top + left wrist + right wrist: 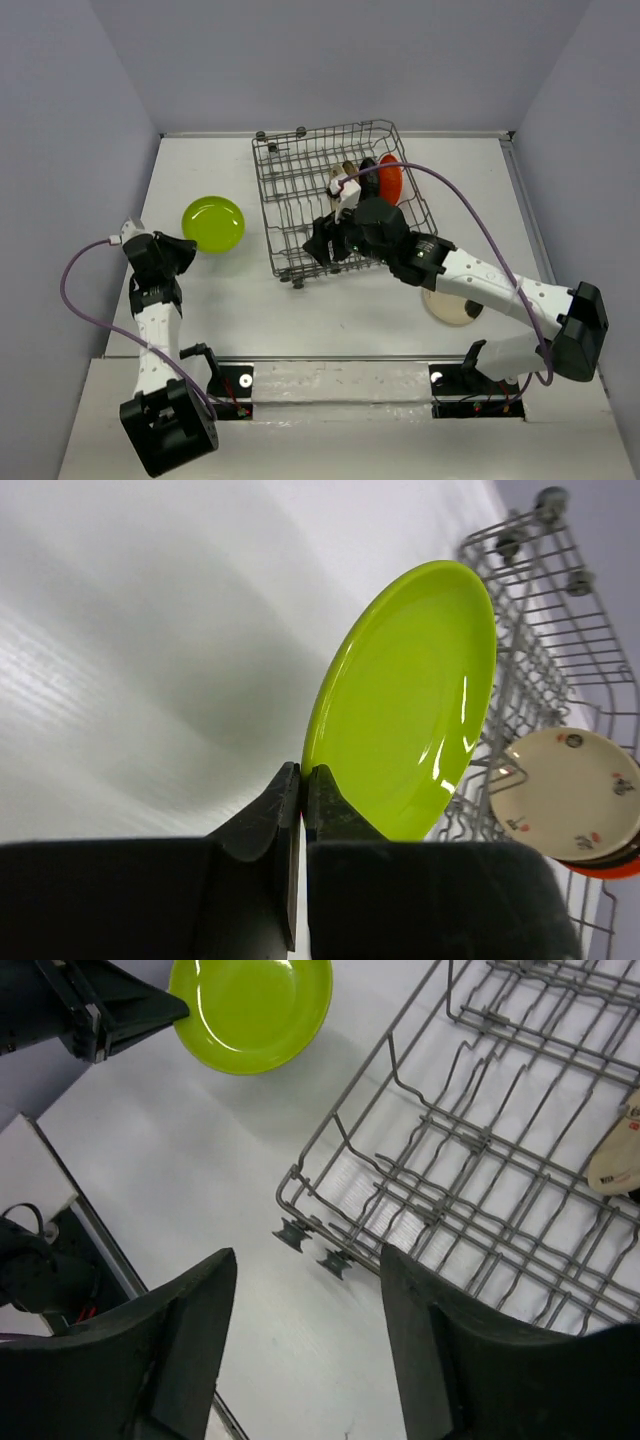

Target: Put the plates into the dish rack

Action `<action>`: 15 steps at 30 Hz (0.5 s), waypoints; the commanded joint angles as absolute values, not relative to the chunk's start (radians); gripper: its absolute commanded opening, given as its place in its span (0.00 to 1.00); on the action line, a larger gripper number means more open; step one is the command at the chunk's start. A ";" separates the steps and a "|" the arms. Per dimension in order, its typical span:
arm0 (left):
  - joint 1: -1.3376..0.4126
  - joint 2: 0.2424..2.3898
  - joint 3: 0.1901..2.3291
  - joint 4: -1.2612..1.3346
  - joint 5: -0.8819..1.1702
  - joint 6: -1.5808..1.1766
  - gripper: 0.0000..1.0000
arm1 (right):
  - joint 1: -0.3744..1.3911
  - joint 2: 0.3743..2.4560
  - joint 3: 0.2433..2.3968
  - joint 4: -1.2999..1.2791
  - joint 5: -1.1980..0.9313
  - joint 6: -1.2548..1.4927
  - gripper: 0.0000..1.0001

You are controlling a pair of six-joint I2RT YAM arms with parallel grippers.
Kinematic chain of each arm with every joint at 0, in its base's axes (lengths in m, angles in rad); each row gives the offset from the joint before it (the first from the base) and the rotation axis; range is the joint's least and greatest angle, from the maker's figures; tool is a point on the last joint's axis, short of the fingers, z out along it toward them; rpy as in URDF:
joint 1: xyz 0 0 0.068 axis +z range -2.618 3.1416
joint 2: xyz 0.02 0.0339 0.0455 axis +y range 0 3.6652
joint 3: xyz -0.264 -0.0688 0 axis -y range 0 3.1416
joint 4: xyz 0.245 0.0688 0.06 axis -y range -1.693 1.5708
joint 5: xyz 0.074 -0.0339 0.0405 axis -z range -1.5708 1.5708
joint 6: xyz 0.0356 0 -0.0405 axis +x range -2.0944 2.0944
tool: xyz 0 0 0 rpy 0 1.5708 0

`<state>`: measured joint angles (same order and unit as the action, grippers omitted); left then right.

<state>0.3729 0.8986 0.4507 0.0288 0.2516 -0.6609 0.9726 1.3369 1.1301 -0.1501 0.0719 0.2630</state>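
The lime green plate (213, 223) is left of the dish rack (300, 200). My left gripper (183, 250) is shut on its near rim; the left wrist view shows the fingers (303, 775) pinching the plate (410, 700). My right gripper (322, 243) is open and empty over the rack's near left corner (480, 1160). The orange plate (390, 178), the black plate (368, 168) and a cream plate with brown marks (345, 188) stand in the rack's right half. The right wrist view also shows the green plate (252, 1010).
Another cream plate (447, 306) lies on the table, partly hidden under my right forearm. The rack stands on small wheels (292, 1235). Grey walls close in the table at the left, back and right.
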 commanded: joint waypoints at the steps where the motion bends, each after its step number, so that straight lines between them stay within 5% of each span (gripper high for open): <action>1: 0.373 0.835 0.511 0.119 0.418 -0.661 0.06 | 0.974 1.365 1.239 -0.109 0.009 0.247 0.76; 6: 0.325 0.838 0.604 0.285 0.586 -0.681 0.06 | 0.931 1.449 1.345 -0.106 -0.066 0.233 0.87; 15: 0.106 0.822 0.647 0.373 0.744 -0.574 0.06 | 0.767 1.569 1.469 -0.095 -0.371 0.262 0.90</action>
<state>0.1562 0.8494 0.6060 0.2806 0.6292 -0.6319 0.8062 1.5505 1.3865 -0.1429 -0.2012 0.2592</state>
